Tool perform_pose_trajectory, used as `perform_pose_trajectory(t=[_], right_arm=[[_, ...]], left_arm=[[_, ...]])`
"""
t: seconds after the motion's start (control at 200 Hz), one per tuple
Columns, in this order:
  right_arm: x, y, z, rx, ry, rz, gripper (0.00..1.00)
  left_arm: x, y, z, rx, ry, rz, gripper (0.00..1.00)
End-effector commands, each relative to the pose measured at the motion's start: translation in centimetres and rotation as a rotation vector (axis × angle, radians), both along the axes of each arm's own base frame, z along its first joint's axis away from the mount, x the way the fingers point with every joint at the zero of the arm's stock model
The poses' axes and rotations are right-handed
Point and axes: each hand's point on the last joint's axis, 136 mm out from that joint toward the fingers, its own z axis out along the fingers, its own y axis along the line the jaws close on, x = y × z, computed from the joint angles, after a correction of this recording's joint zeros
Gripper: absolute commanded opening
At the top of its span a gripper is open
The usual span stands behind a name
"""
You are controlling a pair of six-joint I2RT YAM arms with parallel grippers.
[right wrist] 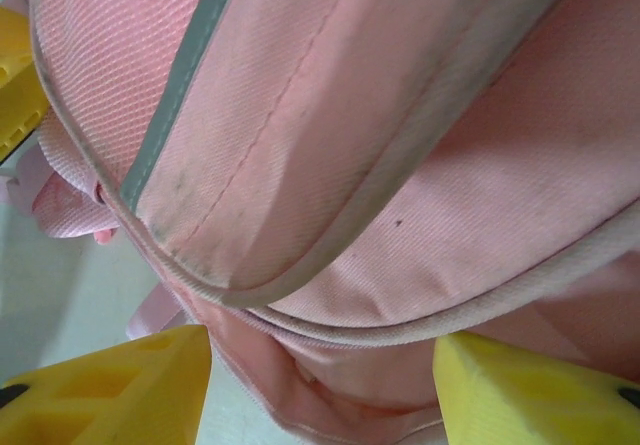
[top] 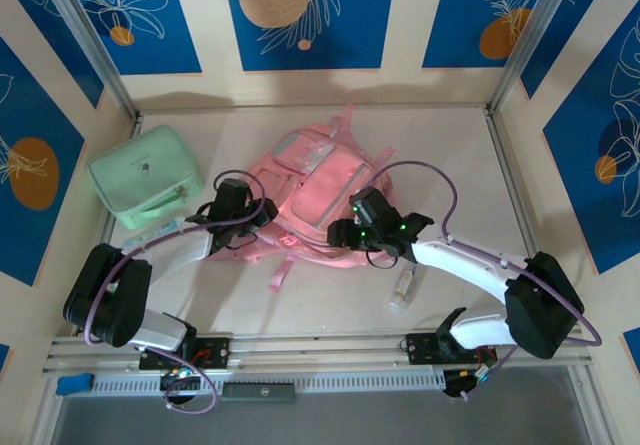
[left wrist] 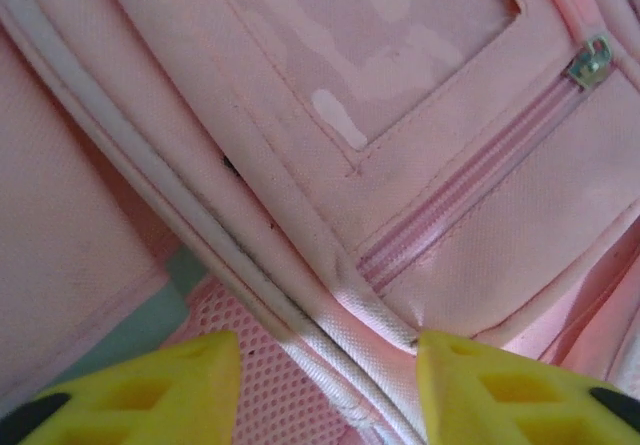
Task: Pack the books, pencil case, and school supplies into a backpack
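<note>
Backpack (top: 315, 200) laid flat in the middle of the table (top: 450, 165)
Its cloth is thought soft and floppy, so the thick edge seam (left wrist: 250, 255) should be pinched. Left gripper (left wrist: 325, 350) and right gripper (right wrist: 322, 343) are both held open at its near edge, with nothing gripped.

Pink backpack (right wrist: 380, 145) v. close; R claw (right wrist: 322, 365) parted

walls (top: 310, 10): blue leaf-print panels | table (top: 450, 145): pale, evenly lit
</note>
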Motion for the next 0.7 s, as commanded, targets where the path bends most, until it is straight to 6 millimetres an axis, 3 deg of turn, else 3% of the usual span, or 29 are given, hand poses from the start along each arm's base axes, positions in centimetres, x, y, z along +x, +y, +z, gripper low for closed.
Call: perform_pose_trajectory(t=[0.0, 0.215, 0.325, 0.44, 0.51, 0.605, 0.695], right_arm=[[1.5, 0.1, 0.6, 0.011, -0.047, 0.024, 0.62], [5.5, -1.9, 1.6, 0.008, -0.07, 0.012, 0.63], [6.2, -3.3, 2.8, -0.036, -0.066, -0.016, 0.66], [5.4, -5.1, 3.3, -0.115, -0.021, -0.084, 0.68], [4.1, -5.5, 3.3, -0.161, 0.013, -0.119, 0.69], [2.0, -5.2, 3.0, -0.232, 0.065, -0.185, 0.69], [0.5, -3.0, 2.7, -0.244, 0.071, -0.194, 0.68]], left_arm=[[0.8, -0.5, -0.1, -0.076, -0.025, 0.034, 0.44], [0.2, -4.3, -0.7, -0.123, -0.015, -0.026, 0.36], [-0.6, -6.7, -0.5, -0.145, -0.022, -0.058, 0.35], [-1.1, -8.6, 0.1, -0.173, -0.04, -0.092, 0.33], [-1.2, -8.4, 0.2, -0.168, -0.043, -0.09, 0.33], [-1.4, -7.4, 0.4, -0.144, -0.058, -0.071, 0.33], [-1.7, -6.4, 0.5, -0.122, -0.051, -0.059, 0.33]])
